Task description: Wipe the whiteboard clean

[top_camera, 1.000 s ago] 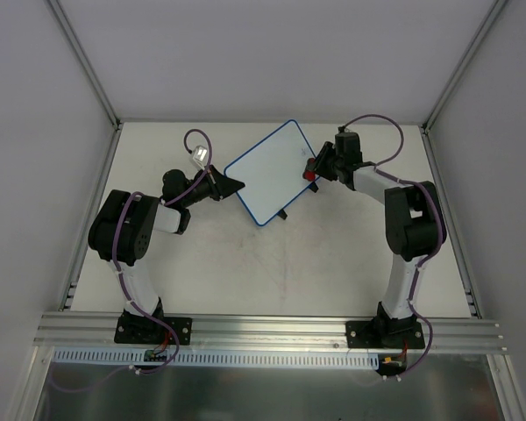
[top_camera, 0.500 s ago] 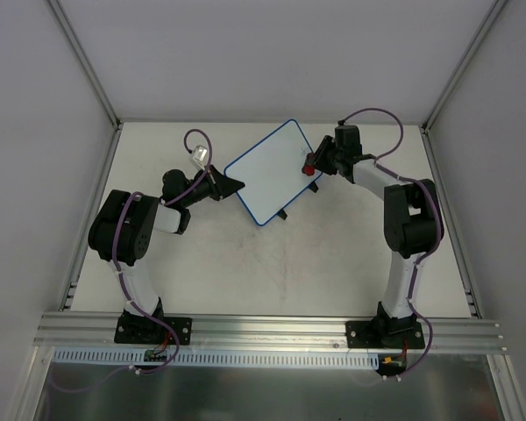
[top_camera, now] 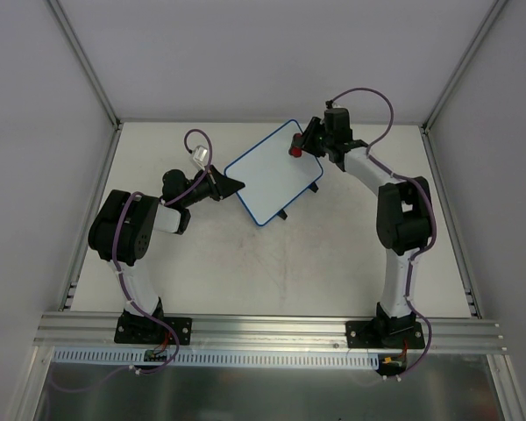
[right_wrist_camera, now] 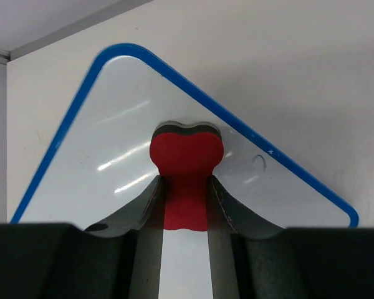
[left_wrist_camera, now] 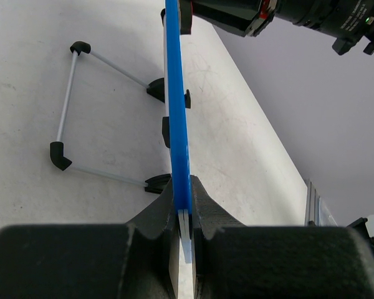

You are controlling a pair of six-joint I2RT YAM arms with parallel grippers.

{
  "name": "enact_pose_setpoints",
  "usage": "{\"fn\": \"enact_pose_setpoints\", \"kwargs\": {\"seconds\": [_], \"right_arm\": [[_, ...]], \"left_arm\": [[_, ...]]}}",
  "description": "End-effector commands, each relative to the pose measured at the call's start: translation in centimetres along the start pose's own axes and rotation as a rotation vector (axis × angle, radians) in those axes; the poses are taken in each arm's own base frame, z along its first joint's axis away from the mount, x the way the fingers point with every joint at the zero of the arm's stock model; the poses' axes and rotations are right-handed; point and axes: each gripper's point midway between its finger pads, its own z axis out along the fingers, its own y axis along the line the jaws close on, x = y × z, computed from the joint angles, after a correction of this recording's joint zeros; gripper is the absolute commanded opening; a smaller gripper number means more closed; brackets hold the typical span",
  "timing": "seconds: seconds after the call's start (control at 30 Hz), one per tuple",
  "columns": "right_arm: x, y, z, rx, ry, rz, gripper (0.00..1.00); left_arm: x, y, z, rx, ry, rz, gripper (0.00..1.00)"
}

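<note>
A: Where's the whiteboard (top_camera: pixel 273 174)?
B: Toward twelve o'clock on the desk (top_camera: pixel 333 263). The left pincer (top_camera: pixel 235 184) is clamped on its nine-o'clock edge; the right pincer (top_camera: pixel 300 147) grips the red eraser (right_wrist_camera: pixel 186 154) near its one-o'clock corner.
A: How will it handle?
B: Light, stiff, glossy, so probably slippery; its edge looks the safest hold.

Illumination is even and diffuse from overhead. In the top view the scene is bright, with pale walls (top_camera: pixel 272 53) around the whiteboard (top_camera: pixel 270 175) and only faint, soft-edged shadows beside it. In the right wrist view, short white glare streaks lie on the board left of the red eraser (right_wrist_camera: pixel 186 161), which is sharp and saturated; the right gripper (right_wrist_camera: pixel 184 184) below is dark and soft-focused. In the left wrist view, the board's blue edge is crisp, while the left gripper (left_wrist_camera: pixel 182 187) clamped on it is underexposed and blurred.
</note>
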Motion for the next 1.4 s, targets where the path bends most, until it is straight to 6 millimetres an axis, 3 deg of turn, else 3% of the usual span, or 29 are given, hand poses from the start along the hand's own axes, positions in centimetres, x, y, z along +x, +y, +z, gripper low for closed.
{"fn": "enact_pose_setpoints", "kwargs": {"seconds": [0.0, 0.2, 0.43, 0.83, 1.1, 1.37], "right_arm": [[-1.0, 3.3, 0.3, -0.068, -0.019, -0.047, 0.00], [-1.0, 1.9, 0.3, 0.015, -0.016, -0.033, 0.00], [-0.2, -1.3, 0.0, 0.087, 0.007, 0.017, 0.00], [3.8, -8.1, -1.5, 0.214, 0.087, 0.126, 0.00], [4.9, -9.2, -2.0, 0.230, 0.109, 0.129, 0.00], [1.7, -7.1, -2.5, 0.203, 0.049, 0.024, 0.00]], "left_arm": [[-1.7, -5.9, 0.4, 0.258, -0.035, 0.261, 0.00], [-1.8, -6.0, 0.4, 0.259, -0.036, 0.262, 0.00], [-1.8, -6.1, 0.3, 0.260, -0.037, 0.266, 0.00], [-1.7, -6.1, 0.2, 0.259, -0.039, 0.267, 0.00], [-1.9, -6.4, 0.2, 0.264, -0.042, 0.271, 0.00], [-2.0, -6.4, 0.2, 0.264, -0.042, 0.270, 0.00]]}}
